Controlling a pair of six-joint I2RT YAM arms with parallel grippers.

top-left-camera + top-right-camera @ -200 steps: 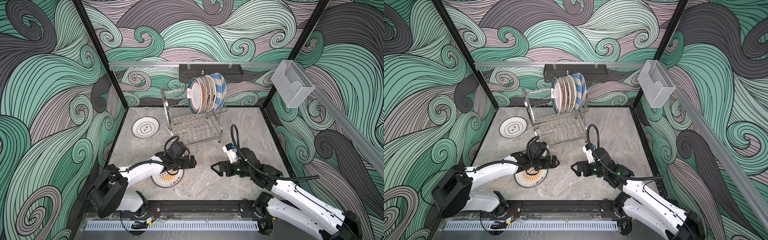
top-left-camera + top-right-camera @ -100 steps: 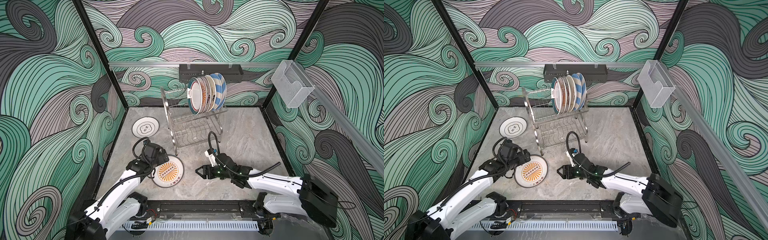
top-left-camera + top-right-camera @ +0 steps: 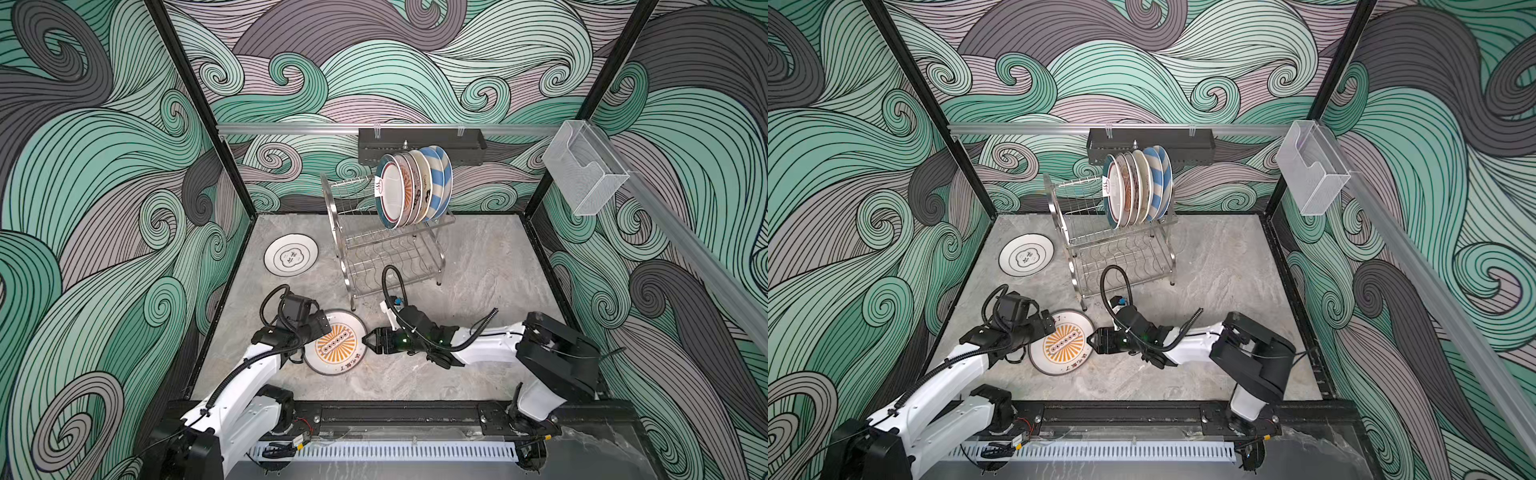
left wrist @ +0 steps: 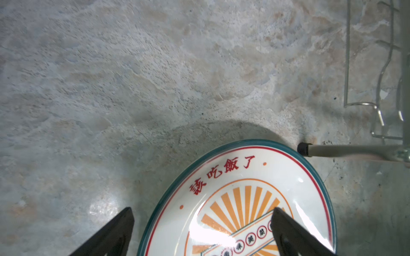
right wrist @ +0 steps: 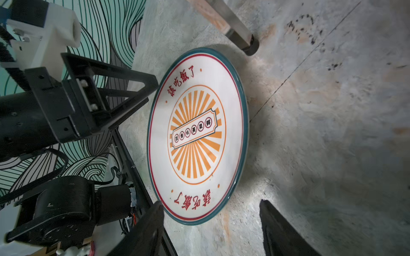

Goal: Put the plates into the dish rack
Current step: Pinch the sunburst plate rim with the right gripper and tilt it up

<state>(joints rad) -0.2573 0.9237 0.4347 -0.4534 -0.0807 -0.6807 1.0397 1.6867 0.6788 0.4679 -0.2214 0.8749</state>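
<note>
Plate (image 3: 336, 347) on table (image 3: 478, 266): teal rim, red characters, orange sunburst centre. Left pincer (image 4: 203, 209) spread wide astride rim; right pincer (image 5: 210, 202) parted, rim between jaws, ungripped.

Orange sunburst, teal rim, red characters on near plate (image 3: 336, 348); blue-white stripes on rear racked plate (image 3: 439, 179); grey marbled table (image 3: 478, 266).

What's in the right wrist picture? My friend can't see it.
A sunburst plate lies on the table, its near rim inside the open right gripper. The left gripper is at its far rim.
</note>
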